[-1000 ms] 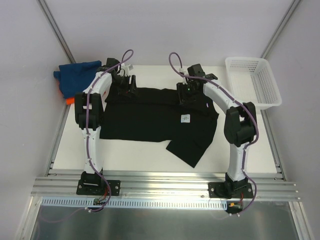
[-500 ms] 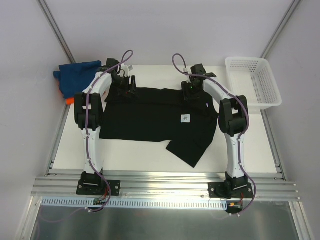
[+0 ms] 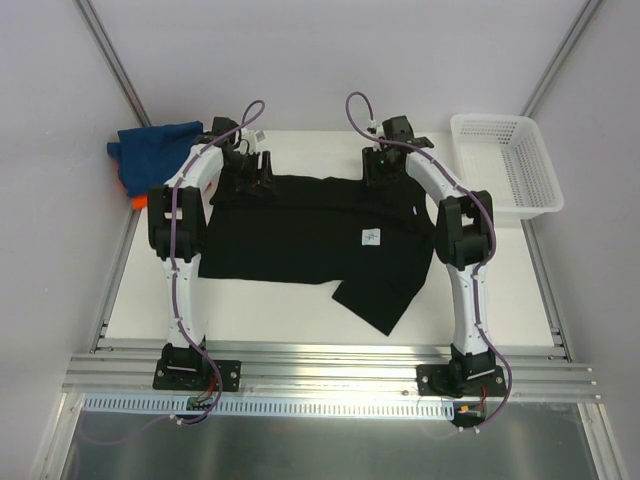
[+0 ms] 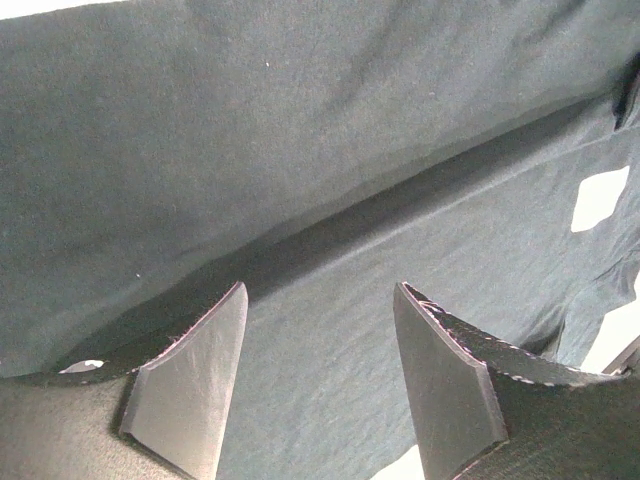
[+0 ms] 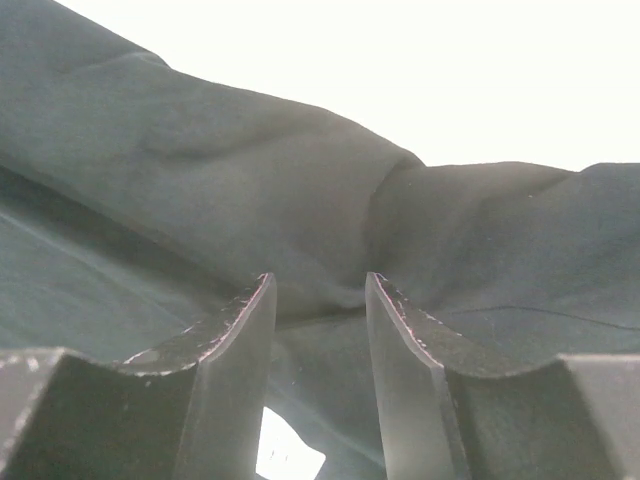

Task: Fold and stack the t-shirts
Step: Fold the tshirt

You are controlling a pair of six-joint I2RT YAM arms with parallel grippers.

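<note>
A black t-shirt (image 3: 300, 235) lies spread across the middle of the table, a fold running along its far edge and its white tag (image 3: 371, 236) facing up. The blue t-shirt (image 3: 152, 147) is bunched at the far left corner with the orange t-shirt (image 3: 138, 200) showing under it. Over the shirt's far left edge my left gripper (image 3: 254, 180) is open; its jaws (image 4: 320, 300) stand apart just above the black cloth (image 4: 300, 150). My right gripper (image 3: 381, 172) is partly closed at the far right edge, its jaws (image 5: 320, 285) over a bunched ridge of black cloth (image 5: 250, 170).
A white mesh basket (image 3: 505, 165) stands at the far right corner of the table. Metal frame posts rise at both back corners. One sleeve of the black shirt sticks out toward the near edge (image 3: 380, 300).
My right gripper has moved back along the black shirt to its far edge. The left arm has stayed still.
</note>
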